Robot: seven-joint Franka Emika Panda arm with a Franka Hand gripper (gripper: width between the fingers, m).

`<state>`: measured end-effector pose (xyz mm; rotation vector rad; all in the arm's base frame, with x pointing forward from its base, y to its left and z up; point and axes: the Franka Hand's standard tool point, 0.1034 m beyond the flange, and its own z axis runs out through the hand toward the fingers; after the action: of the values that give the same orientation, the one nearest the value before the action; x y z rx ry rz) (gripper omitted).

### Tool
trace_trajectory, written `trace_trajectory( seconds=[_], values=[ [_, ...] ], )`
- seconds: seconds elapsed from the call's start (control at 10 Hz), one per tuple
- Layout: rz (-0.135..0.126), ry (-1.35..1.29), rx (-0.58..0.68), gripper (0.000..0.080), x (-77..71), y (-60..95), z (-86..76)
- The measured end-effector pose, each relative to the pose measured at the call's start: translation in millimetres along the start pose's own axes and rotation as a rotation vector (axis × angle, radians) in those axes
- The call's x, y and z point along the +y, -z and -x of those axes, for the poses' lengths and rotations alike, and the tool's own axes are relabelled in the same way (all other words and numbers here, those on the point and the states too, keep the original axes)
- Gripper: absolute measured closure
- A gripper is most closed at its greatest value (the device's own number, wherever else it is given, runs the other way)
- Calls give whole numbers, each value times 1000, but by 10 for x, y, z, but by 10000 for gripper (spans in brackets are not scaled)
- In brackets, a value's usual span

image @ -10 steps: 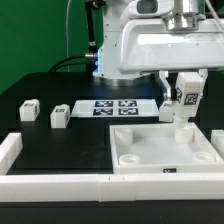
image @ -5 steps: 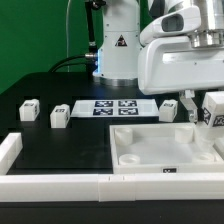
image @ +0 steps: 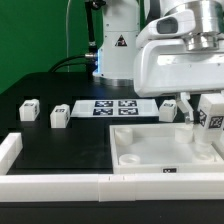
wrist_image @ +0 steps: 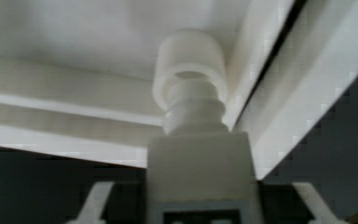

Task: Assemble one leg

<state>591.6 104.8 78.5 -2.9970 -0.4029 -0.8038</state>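
Observation:
My gripper (image: 210,124) is shut on a leg (image: 212,116), a small white block whose marker face points toward the camera. I hold it over the near right corner of the large white square panel (image: 150,160). In the wrist view the gripper (wrist_image: 199,206) grips the leg's square body between both fingers. The leg (wrist_image: 195,110) ends in a round peg that points at the panel. Two more legs (image: 29,110) (image: 59,117) stand on the table at the exterior view's left. Another leg (image: 168,109) stands just behind the panel.
The marker board (image: 110,107) lies behind the panel in the middle of the black table. A long white bar (image: 60,183) runs along the front edge, and another bar (image: 8,150) angles up at the exterior view's left. The robot's base stands at the back.
The gripper has carried the leg toward the exterior view's right, from above the panel's far right corner to its near right corner, then sunk slightly.

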Motion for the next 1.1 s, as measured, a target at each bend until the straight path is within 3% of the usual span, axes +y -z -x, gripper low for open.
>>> trace_trajectory(
  seconds=[0.7, 1.1],
  values=[
    [-3, 3, -16, 509, -17, -192, 54],
    [11, 3, 34, 509, 10, -200, 54]
  ],
)
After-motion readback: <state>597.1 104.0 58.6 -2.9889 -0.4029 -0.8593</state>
